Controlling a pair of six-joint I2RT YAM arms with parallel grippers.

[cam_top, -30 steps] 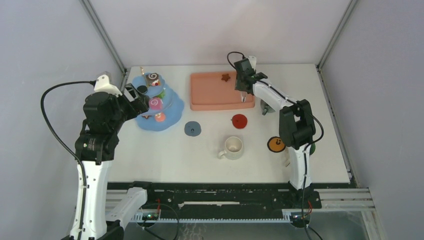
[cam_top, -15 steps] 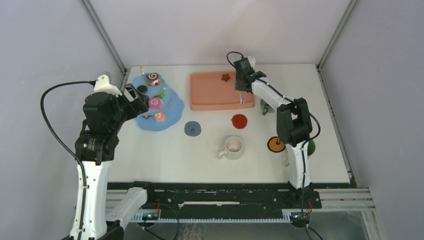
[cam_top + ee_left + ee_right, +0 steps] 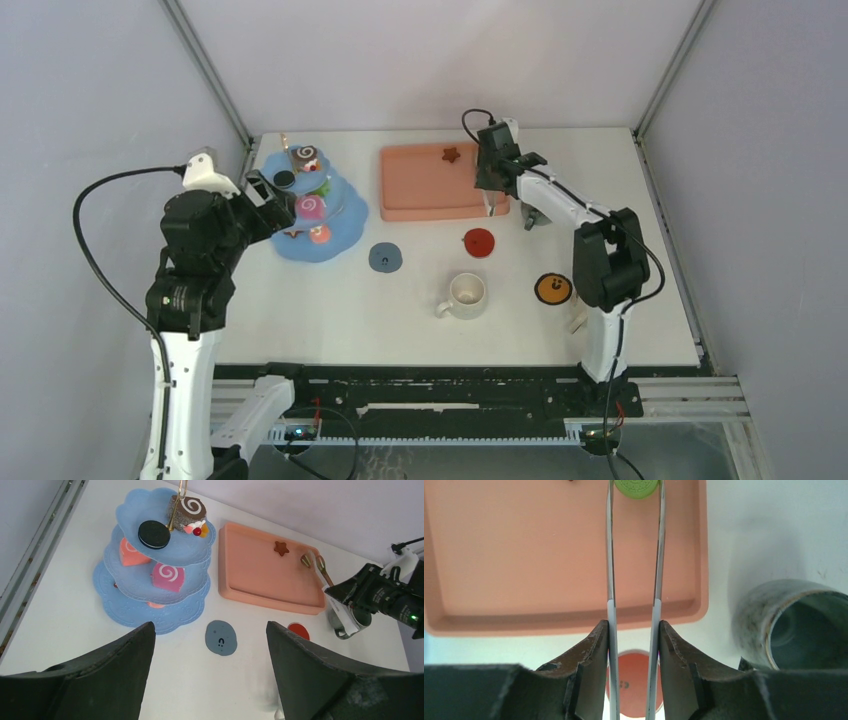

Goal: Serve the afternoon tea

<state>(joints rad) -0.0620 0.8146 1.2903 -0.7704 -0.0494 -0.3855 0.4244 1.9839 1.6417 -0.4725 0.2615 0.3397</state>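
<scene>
The blue tiered tower [image 3: 340, 222] stands at the back left and holds a chocolate swirl roll [image 3: 186, 511], a black cookie [image 3: 154, 534] and a pink swirl roll [image 3: 168, 576]. My left gripper [image 3: 262, 185] is wide open and empty, just left of the tower. My right gripper [image 3: 487, 190] is shut on the metal tongs [image 3: 610, 555], whose tips pinch a green round pastry [image 3: 636, 486] above the salmon tray [image 3: 425, 190]. A brown star pastry [image 3: 451, 154] lies on the tray. The cream mug [image 3: 466, 294] stands front centre and the grey mug [image 3: 794, 625] right of the tray. The green coaster is hidden.
Three coasters show on the table: blue-grey [image 3: 385, 257], red [image 3: 479, 241] and orange [image 3: 552, 289]. The right arm's elbow [image 3: 605, 260] rises over the table's right side. Grey walls and metal frame posts close in the back and both sides.
The right arm's elbow swung right and now hides the green coaster. Its gripper shifted slightly right with the tongs. The left arm drew back a little to the left.
</scene>
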